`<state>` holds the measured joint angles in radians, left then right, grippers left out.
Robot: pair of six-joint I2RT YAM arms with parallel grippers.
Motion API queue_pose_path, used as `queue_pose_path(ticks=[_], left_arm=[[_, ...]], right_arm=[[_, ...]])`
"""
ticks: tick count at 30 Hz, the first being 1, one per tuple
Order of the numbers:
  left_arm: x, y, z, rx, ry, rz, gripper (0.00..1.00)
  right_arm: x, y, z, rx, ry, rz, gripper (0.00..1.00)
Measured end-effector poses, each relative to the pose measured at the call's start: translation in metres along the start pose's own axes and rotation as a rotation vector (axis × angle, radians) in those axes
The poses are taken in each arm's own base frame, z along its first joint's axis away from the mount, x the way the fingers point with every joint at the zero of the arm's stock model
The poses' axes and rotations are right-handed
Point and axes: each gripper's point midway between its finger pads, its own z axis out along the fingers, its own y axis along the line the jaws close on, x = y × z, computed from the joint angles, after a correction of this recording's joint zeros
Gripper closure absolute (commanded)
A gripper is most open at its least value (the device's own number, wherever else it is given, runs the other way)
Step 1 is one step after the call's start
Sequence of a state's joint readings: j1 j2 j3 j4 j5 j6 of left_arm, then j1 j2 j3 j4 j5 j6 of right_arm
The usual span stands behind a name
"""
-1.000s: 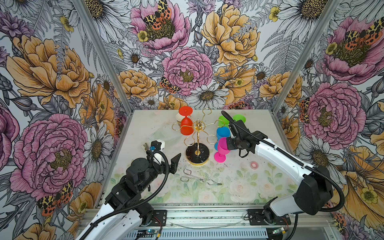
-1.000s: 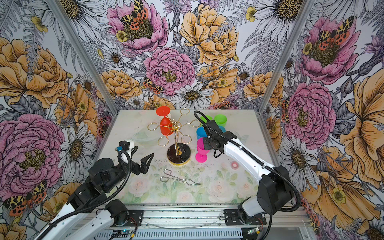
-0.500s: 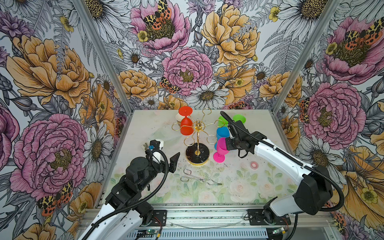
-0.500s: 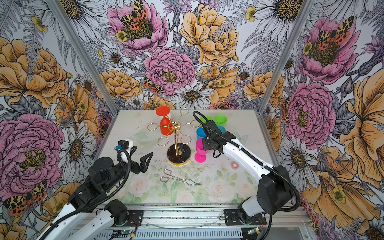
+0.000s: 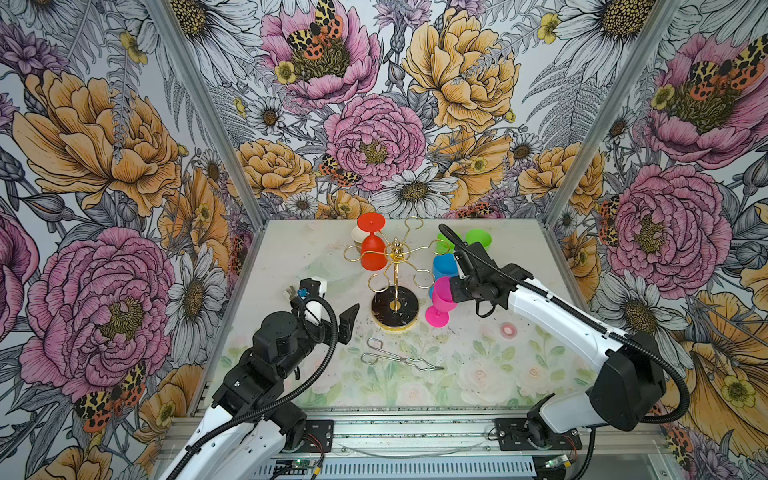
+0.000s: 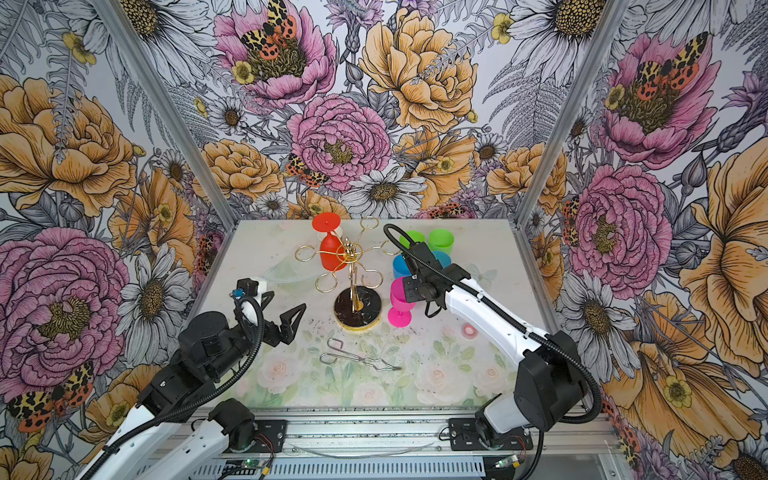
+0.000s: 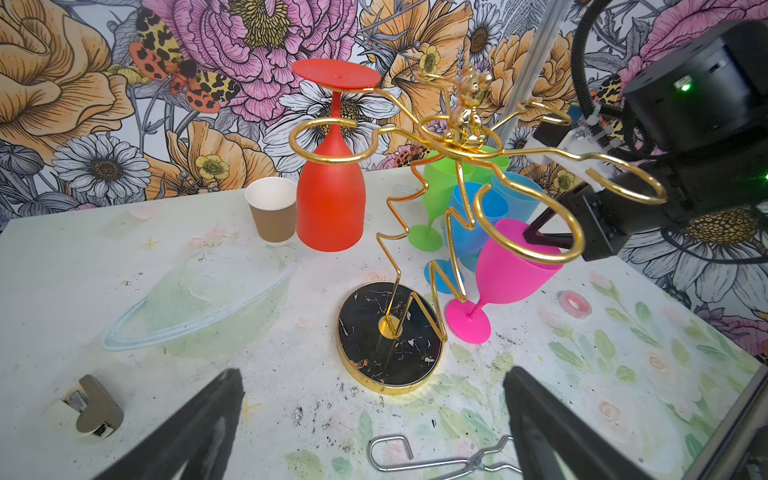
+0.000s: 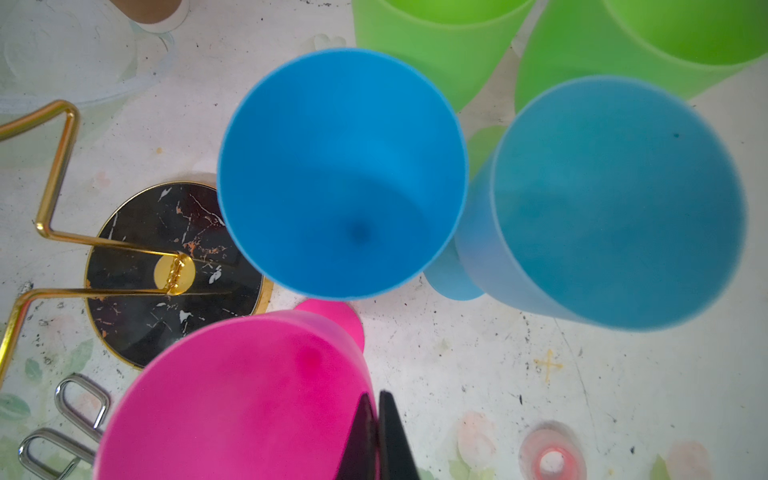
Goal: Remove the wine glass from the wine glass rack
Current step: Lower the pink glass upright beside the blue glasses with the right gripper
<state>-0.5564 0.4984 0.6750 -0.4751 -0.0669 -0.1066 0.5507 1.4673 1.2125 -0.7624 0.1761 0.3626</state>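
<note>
**Both top views:** pink wine glass (image 5: 441,296) off wine glass rack (image 5: 395,266), at 3 o'clock of rack base (image 5: 395,311), foot down by desk (image 5: 478,374). Pinched at rim by right fingers (image 5: 454,291), shut on it. Left fingers (image 5: 348,324) spread wide, empty, at 8 o'clock of base; steel tongs (image 5: 399,359) at 6. Red wine glass (image 5: 372,249) hung foot-up in loop at 11 o'clock. Blue glasses (image 5: 444,266) just beside pink one, at 12. Likely hazard: letting go before bowl sits upright → toppling onto base or into blue pair.

**Left wrist view:** pink wine glass (image 7: 511,266) looking tilted toward right fingers (image 7: 540,237), one tip inside bowl, foot touching desk close to rack base (image 7: 388,336). Gold loop arm drawn across bowl here; gap behind it, can't tell. If close: risk of snagging wire on pull-away, jolting rack, shaking red wine glass (image 7: 330,199) off loop onto paper cup (image 7: 274,214) just beside. Left fingers (image 7: 199,428) far apart, nothing between, so no steadying from there.

**Right wrist view:** right fingers (image 8: 365,436) closed narrow on pink rim wall, one each side. Small contact on smooth plastic, so judged prone to pivoting or slipping under sideways pull. Blue glasses (image 8: 340,174) crowding close, green glasses (image 8: 436,41) behind; nudging one → prob. domino fall.
</note>
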Motion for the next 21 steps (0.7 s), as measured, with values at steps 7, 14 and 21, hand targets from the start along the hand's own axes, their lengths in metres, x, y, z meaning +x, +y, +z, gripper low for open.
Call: queue_pose_path(ticks=[7,14,21], left_arm=[[0.0,-0.0002,0.0,0.004,0.001,-0.002,0.01],[0.0,-0.0002,0.0,0.004,0.001,-0.002,0.01],[0.0001,-0.0003,0.0,0.004,0.001,-0.002,0.01]], right_arm=[[0.0012,-0.0014,-0.0002,0.009,0.004,0.002,1.0],[0.002,0.0,-0.0005,0.009,0.005,-0.003,0.91],[0.0082,-0.0003,-0.001,0.008,0.032,-0.002,0.82]])
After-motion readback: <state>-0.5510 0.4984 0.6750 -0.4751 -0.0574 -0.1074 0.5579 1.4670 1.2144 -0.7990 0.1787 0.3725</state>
